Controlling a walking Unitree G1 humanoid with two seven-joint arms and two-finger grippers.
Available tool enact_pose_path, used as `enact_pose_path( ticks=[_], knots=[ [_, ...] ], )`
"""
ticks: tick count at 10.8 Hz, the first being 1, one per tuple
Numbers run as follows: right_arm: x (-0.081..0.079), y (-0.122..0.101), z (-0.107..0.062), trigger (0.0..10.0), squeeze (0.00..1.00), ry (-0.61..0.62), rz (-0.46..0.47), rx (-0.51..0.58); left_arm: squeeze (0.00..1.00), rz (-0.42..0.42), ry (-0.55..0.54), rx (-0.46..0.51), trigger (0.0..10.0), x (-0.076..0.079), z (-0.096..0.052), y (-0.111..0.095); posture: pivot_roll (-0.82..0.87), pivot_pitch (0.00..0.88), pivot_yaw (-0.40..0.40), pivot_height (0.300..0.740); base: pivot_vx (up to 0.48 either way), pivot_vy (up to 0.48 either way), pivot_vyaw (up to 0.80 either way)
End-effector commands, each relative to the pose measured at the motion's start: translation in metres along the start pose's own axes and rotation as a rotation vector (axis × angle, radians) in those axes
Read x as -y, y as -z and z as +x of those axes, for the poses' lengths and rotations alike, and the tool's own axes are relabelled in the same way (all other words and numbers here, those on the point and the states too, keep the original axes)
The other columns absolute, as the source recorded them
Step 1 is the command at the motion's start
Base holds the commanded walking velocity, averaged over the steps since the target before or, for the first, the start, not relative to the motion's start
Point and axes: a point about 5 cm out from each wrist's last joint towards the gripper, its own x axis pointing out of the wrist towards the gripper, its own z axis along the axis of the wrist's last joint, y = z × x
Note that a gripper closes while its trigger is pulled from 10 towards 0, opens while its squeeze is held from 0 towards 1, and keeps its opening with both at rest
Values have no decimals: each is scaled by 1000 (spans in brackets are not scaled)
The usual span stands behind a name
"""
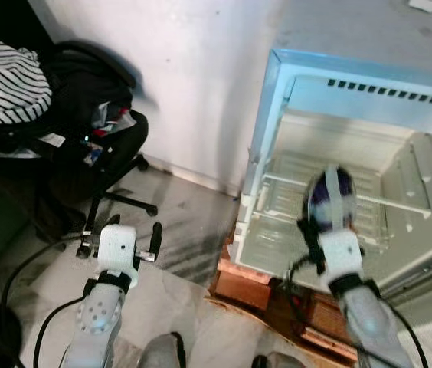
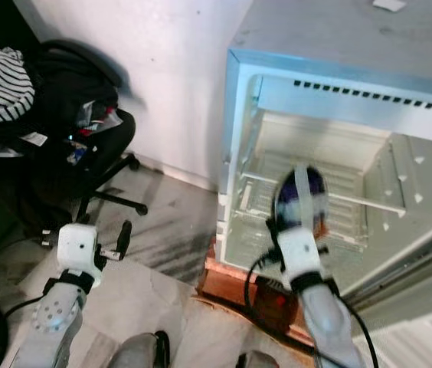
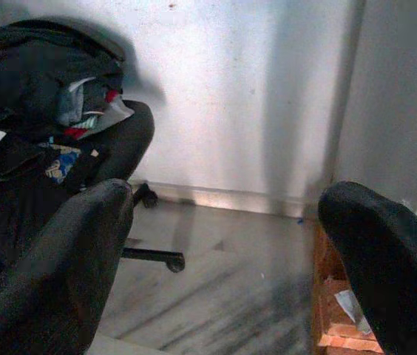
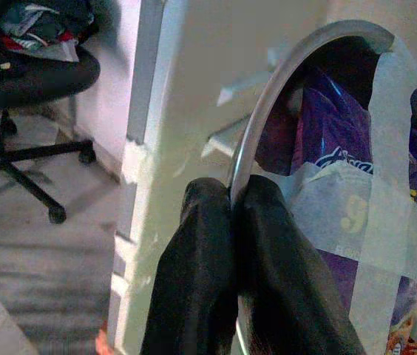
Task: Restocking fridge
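We note the right gripper (image 1: 329, 201) pinched shut on the bowl (image 4: 341, 185) rim, the fridge shelf (image 1: 369, 201) straight ahead, just beyond.

1. Plain white wall (image 1: 201, 77) behind, scuffed in spots, with a soft shadow cast beside the chair.
2. Pale skirting strip (image 3: 223, 198) along the wall's foot.
3. Grey-veined marble floor (image 1: 178, 230), lighter slab (image 1: 162, 307) nearer the camera.
4. Black office chair (image 1: 116, 153) on a wheeled star base at the left, heaped with dark clothes and bits of coloured packaging.
5. Black-and-white striped garment (image 1: 5, 84) draped at the far left.
6. Orange-brown wooden base (image 1: 247, 287) low on the floor, right of centre.
7. Black cables (image 1: 24, 268) trailing over the floor.
8. Even, cool daylight; deep shade in the left corner.
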Motion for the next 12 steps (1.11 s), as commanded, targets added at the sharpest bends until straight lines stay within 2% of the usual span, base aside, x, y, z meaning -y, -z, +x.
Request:
enact_pose_path(
  ticks=[1, 5, 12],
  knots=[
    [1, -10, 2, 10000, 0, 5, -10, 45, 0, 1, 8, 4, 10000, 0, -2, -1, 109, 106, -12, 740, 251, 0, 0],
    [4, -13, 6, 10000, 0, 10, -12, 45, 0, -2, 18, 13, 10000, 2, 0, -4, 108, 103, -9, 740, 279, 0, 0],
    [4, -9, 4, 10000, 0, 16, -24, 19, 0, -3, 26, 14, 10000, 3, 0, -7, 104, 111, -8, 740, 271, 0, 0]
  ],
)
